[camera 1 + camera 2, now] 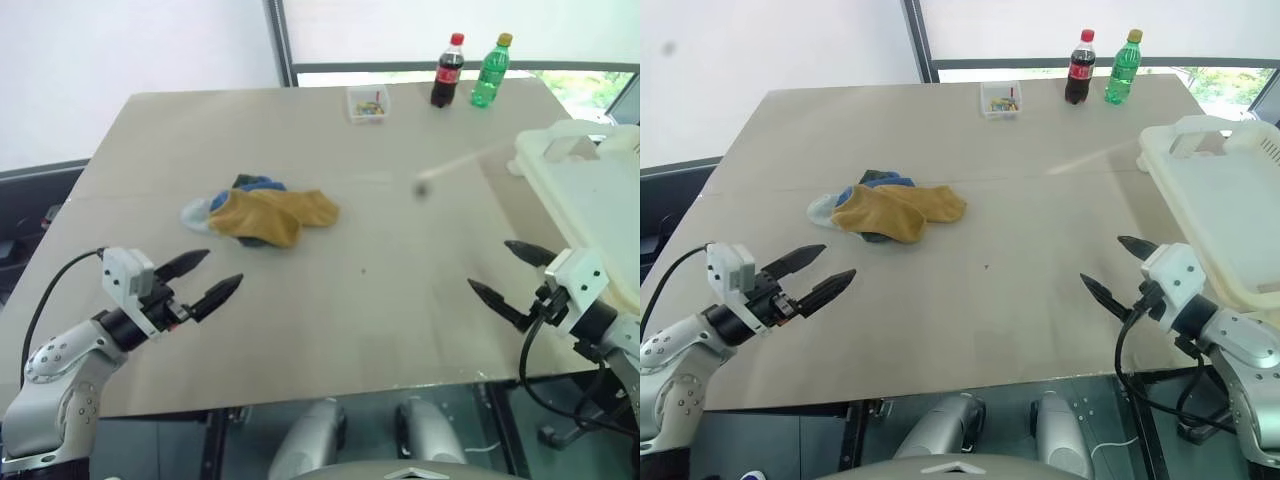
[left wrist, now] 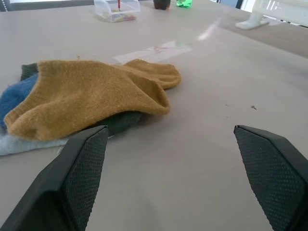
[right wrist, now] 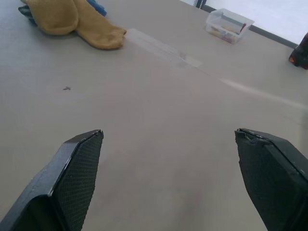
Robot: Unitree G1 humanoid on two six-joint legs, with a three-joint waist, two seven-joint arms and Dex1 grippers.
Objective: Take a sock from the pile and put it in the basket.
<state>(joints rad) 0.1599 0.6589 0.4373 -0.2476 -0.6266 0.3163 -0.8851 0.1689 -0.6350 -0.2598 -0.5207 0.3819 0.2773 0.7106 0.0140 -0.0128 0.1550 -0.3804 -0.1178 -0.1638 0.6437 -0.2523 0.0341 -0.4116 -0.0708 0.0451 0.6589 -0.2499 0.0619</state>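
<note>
The pile point(image 1: 262, 212) is soft knitted cloth, its mustard sock fuzzy and matt. The tabletop point(image 1: 330, 290) beneath looks smooth, matt beige. Beside it, the basket point(image 1: 1225, 215) is glossy cream plastic.

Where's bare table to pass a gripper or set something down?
Widest bare stretch: between the pile and the basket, ahead of both open grippers, left and right. Also bare behind the pile. Crowded: far edge, with clear box and two bottles.
</note>
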